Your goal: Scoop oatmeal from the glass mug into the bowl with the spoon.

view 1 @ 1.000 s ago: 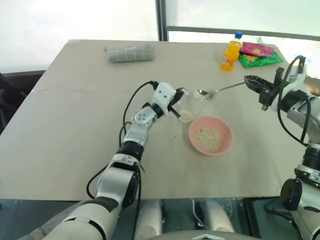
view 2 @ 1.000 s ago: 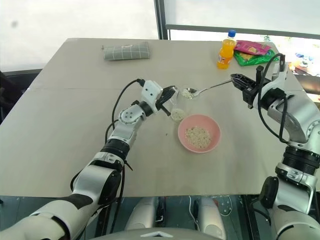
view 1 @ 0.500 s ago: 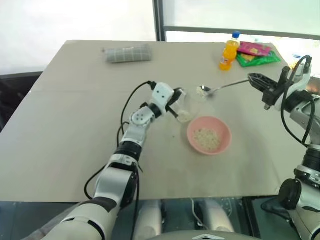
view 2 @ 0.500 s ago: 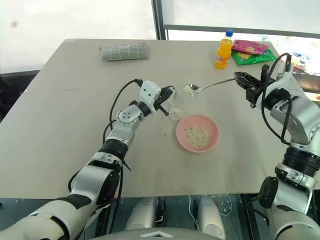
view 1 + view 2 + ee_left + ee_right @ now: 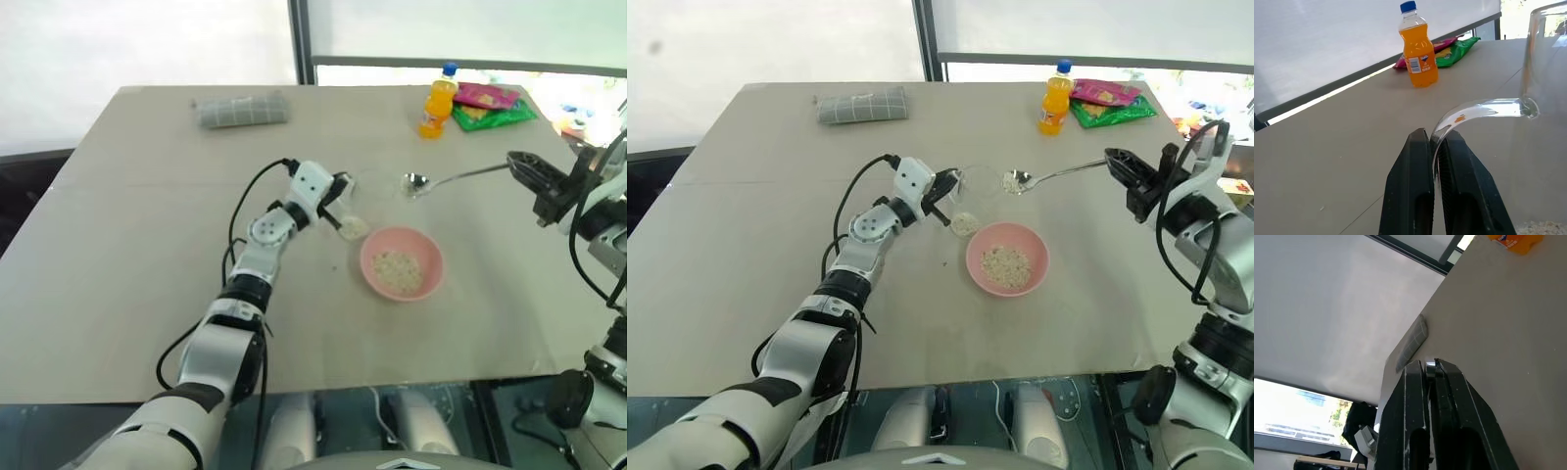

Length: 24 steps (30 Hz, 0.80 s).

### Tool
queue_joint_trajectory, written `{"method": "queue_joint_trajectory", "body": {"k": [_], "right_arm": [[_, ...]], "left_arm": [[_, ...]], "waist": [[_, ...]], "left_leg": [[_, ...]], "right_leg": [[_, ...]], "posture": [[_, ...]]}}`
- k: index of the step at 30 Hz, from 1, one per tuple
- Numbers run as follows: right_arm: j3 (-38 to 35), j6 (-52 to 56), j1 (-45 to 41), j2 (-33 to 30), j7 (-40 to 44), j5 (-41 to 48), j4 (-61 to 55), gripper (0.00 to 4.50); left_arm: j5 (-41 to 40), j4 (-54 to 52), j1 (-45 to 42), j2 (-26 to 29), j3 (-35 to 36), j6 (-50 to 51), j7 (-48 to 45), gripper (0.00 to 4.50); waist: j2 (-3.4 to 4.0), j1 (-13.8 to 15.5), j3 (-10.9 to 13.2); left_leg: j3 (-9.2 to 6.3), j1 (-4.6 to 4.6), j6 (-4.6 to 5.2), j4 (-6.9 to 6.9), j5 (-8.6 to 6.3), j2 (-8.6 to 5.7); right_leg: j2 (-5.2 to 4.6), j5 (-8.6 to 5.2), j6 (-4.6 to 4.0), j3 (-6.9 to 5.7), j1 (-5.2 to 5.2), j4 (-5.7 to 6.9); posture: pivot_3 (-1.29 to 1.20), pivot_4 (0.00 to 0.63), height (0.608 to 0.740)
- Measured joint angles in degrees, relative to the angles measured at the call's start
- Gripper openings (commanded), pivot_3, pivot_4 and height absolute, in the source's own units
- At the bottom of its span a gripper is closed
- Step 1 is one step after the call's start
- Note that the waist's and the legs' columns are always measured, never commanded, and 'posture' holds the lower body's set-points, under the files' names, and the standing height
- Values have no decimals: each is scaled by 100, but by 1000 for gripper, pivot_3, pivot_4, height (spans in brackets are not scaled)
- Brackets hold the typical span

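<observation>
The glass mug (image 5: pixel 359 199) stands tilted on the table with oatmeal (image 5: pixel 353 228) in its bottom. My left gripper (image 5: pixel 1432 139) is shut on the mug's handle (image 5: pixel 1474 110). My right gripper (image 5: pixel 520 167) is shut on the end of the spoon (image 5: pixel 1058 173) and holds it about level. The spoon's oval end (image 5: pixel 1015 180) hangs just right of the mug, behind the bowl, and seems to carry a little oatmeal. The pink bowl (image 5: pixel 369 257) sits in front of the spoon, right of the mug, with a clump of oatmeal (image 5: pixel 401 271) inside.
An orange drink bottle (image 5: pixel 435 102) and bright snack packets (image 5: pixel 493 104) stand at the table's far right. A folded grey cloth (image 5: pixel 240 110) lies at the far left. The table's right edge (image 5: pixel 588 294) runs under my right arm.
My right gripper has drawn the spoon away from the mug's mouth towards the right. The left gripper still holds the mug's handle. The camera has shifted.
</observation>
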Motion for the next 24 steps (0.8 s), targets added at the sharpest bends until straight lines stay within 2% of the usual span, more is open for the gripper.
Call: {"method": "queue_joint_trajectory", "body": {"k": [5,9,14,19,24], "right_arm": [[25,-59,484,76,75,1,-394,0],[92,-154,931,80,213,-2,-622,0],[361,-343,1206,-168,240,-5,-923,0],[843,-428,1235,-807,387,-5,-1245,0],[1405,-422,1335,-1809,688,-5,-1449,0]], "left_arm": [[1,158,-67,41,-3,-6,32,30],[1,214,-96,94,1,-29,48,30],[2,223,-91,118,6,-43,62,30],[1,223,-84,116,13,-48,68,30],[1,223,-68,116,28,-58,85,30]], "waist": [[-2,-14,-1],[-2,-71,-2],[-2,-115,-2],[-4,-111,-3],[-10,-113,-5]], "left_leg": [[5,45,0,-9,-1,1],[5,47,0,-10,-1,2],[8,50,0,-10,-1,1],[6,48,0,-11,-1,1],[10,49,1,-14,-1,1]], "right_leg": [[-1,-1,-1,6,39,-4],[-2,-1,-1,8,41,-4],[-2,-1,-1,12,41,-4],[-4,-2,-2,10,41,-7],[-8,-4,-6,14,40,-12]], "posture": [[0,150,740],[0,150,740],[0,150,740],[0,150,740],[0,150,740]]}}
